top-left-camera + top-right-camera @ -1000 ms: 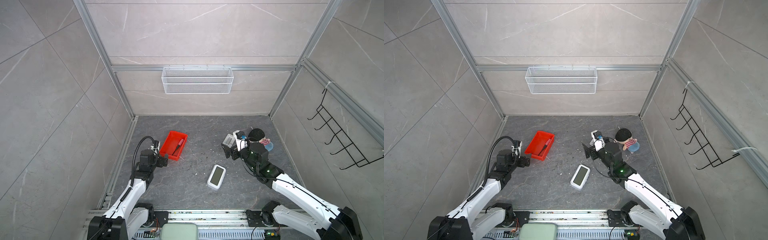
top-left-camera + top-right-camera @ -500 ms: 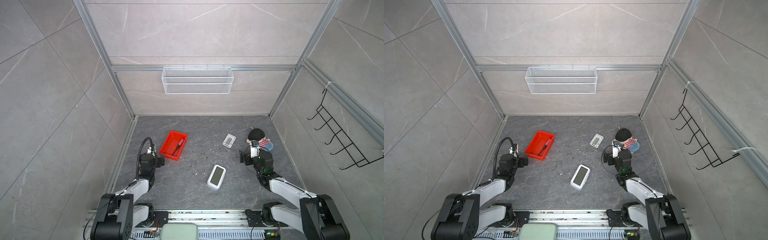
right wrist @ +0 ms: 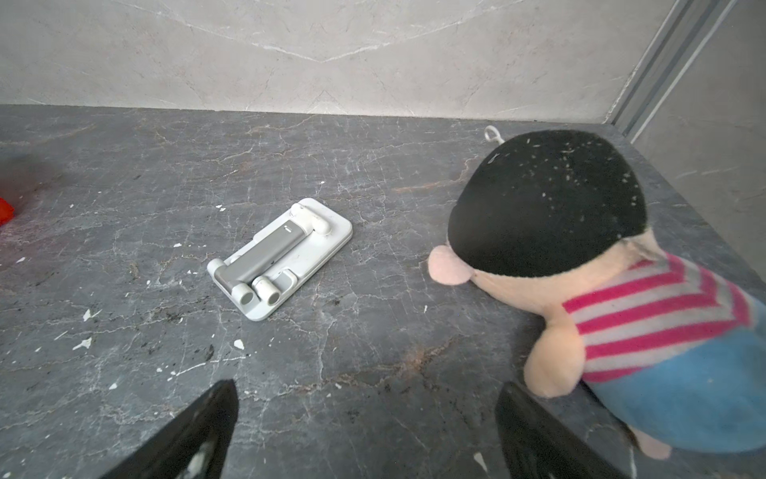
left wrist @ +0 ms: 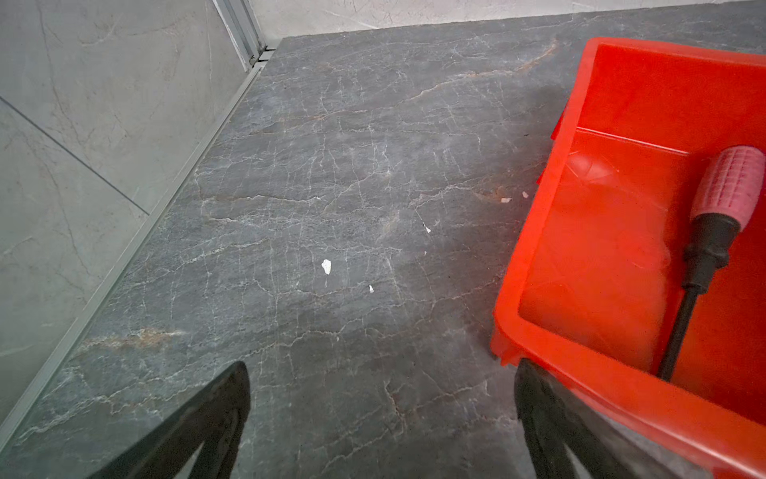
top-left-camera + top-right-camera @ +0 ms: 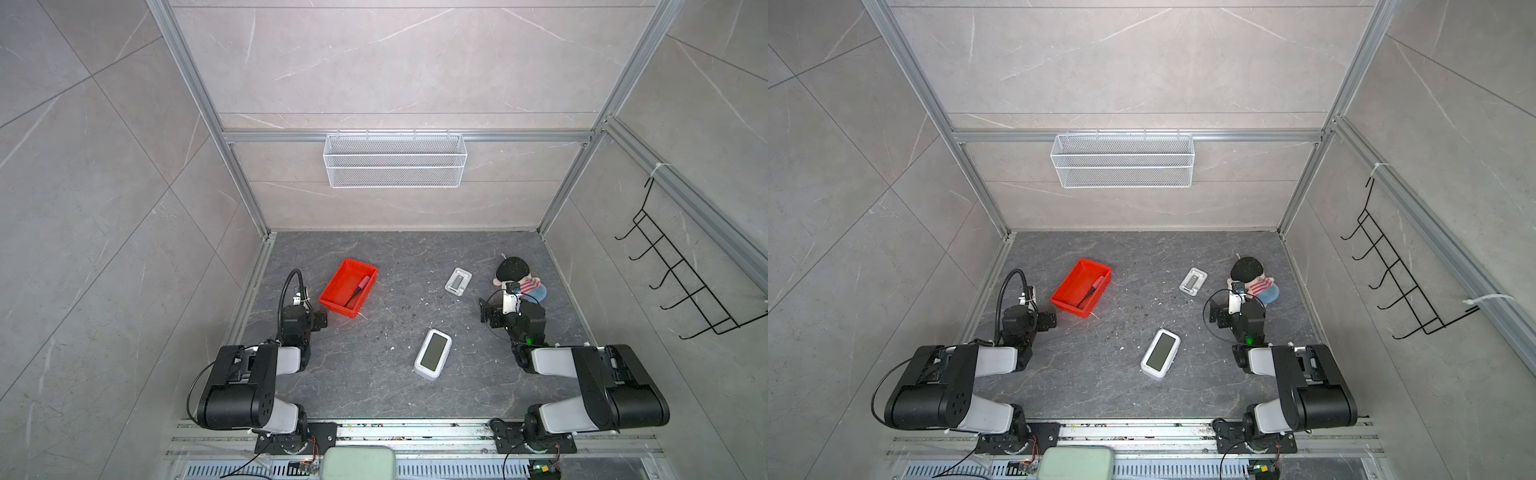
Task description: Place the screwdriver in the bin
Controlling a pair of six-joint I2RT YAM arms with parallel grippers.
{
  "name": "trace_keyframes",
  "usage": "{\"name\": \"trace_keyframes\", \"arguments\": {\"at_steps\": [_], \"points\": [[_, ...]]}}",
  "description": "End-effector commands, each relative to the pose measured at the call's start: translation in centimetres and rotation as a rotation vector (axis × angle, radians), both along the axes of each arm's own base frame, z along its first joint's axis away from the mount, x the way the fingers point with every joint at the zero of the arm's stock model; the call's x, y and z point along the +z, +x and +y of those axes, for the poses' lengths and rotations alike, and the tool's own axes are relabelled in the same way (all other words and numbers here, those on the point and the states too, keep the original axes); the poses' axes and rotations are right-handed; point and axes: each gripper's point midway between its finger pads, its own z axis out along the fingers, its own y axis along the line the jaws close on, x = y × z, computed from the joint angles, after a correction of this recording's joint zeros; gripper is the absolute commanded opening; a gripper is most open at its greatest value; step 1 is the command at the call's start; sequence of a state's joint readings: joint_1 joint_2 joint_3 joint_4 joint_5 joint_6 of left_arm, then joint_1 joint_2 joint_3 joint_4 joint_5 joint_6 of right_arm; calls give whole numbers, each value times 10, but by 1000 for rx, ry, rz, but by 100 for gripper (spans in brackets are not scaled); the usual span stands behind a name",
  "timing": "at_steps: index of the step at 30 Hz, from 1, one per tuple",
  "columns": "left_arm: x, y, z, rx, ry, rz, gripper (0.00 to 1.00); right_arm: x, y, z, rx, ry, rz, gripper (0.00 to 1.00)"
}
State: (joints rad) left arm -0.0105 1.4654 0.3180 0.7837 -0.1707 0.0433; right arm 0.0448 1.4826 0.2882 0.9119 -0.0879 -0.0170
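1. Inside the shallow red plastic bin [image 5: 338,286], near the grey table's [image 5: 395,374] left edge, lies the slim red-handled screwdriver [image 4: 713,232].
2. Left gripper [image 4: 379,371], just beside the bin: jaws wide apart, empty.
3. Right gripper [image 3: 367,387], well apart: likewise spread, empty.
4. Placement looks done; next, only parking clear.
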Motion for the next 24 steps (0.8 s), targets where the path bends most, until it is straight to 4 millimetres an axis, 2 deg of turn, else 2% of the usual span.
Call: {"name": "trace_keyframes", "arguments": {"at_steps": [1,5,24], "points": [[23,21,0,-21,-63,-61,100,9,11,4,20,32,-37,99],[18,22,5,-31,-110,-51,100,7,16,5,26,18,-7,99],[15,19,6,-23,-104,-62,100,7,16,5,25,13,0,99]]}}
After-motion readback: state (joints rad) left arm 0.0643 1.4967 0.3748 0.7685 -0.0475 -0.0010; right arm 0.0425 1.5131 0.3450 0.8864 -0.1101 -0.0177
